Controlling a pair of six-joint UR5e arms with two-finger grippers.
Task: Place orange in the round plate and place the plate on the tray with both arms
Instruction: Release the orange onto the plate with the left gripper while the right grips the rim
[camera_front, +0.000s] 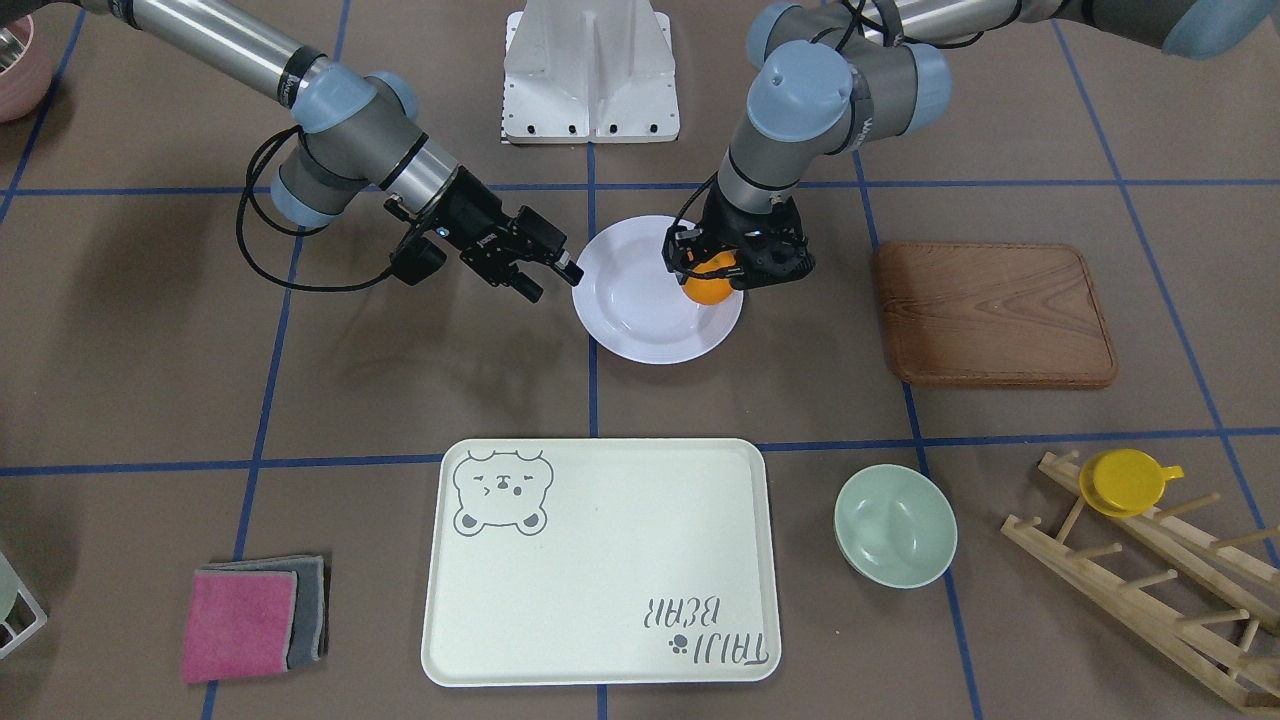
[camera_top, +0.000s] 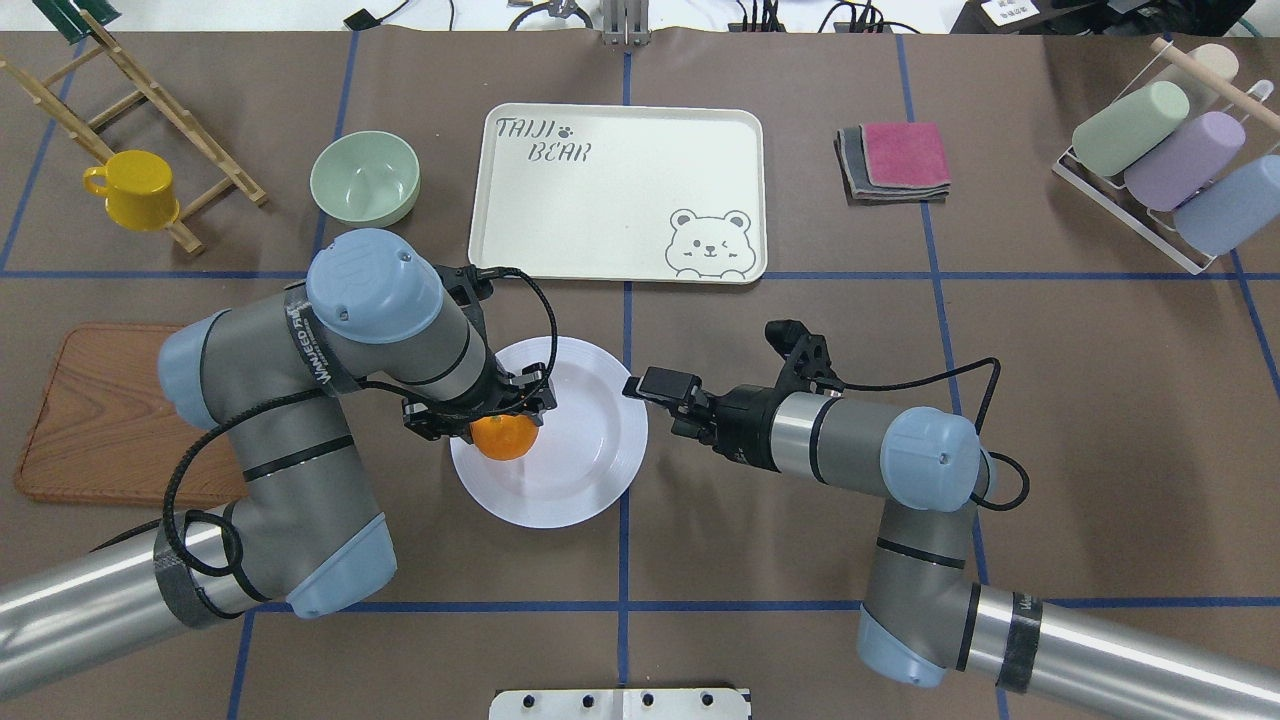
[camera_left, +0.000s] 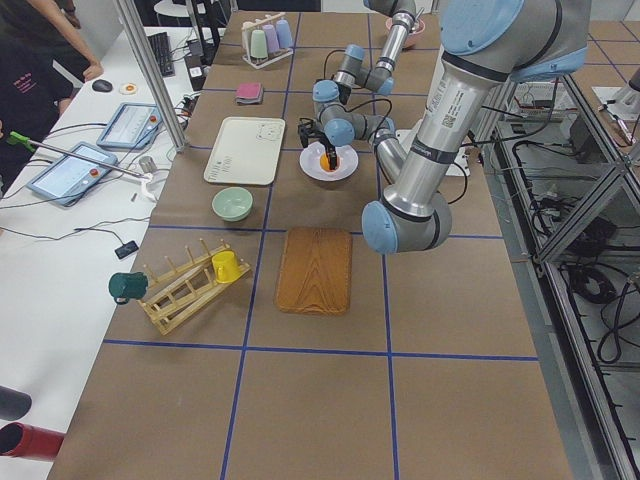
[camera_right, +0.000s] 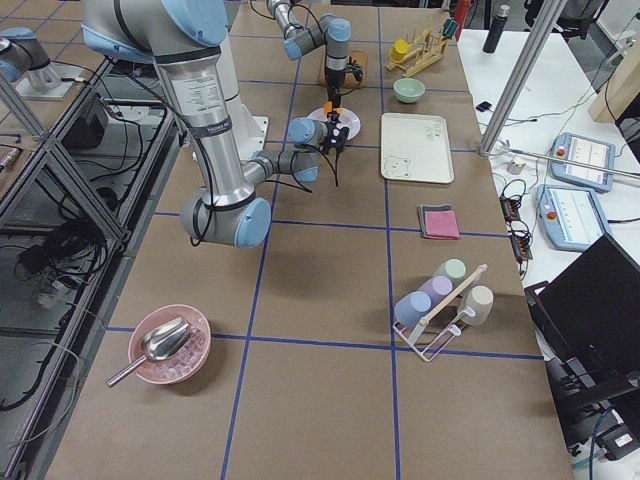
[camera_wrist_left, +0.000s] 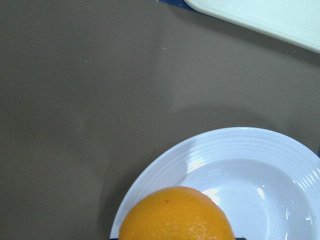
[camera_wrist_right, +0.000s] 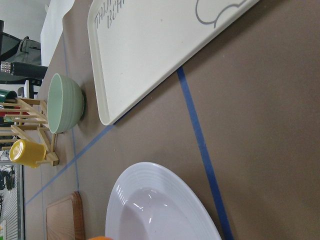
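Observation:
The orange (camera_front: 708, 290) is gripped between the fingers of my left gripper (camera_front: 733, 268), which is shut on it. It hangs over the inner edge of the white round plate (camera_front: 640, 325), on the side toward the wooden board. In the left wrist view the orange (camera_wrist_left: 177, 215) fills the bottom, with the plate (camera_wrist_left: 250, 175) beneath it. My right gripper (camera_front: 553, 278) is open and tilted about halfway to level, its fingertips right at the plate's opposite rim. The cream tray (camera_front: 600, 600) with the bear face lies apart from the plate, with nothing on it.
A brown wooden board (camera_front: 995, 312) lies beside the left arm. A pale green bowl (camera_front: 895, 525) sits next to the tray, with a wooden rack (camera_front: 1150, 590) and a yellow cup (camera_front: 1125, 482) beyond it. Folded pink and grey cloths (camera_front: 250, 620) lie on the tray's other side.

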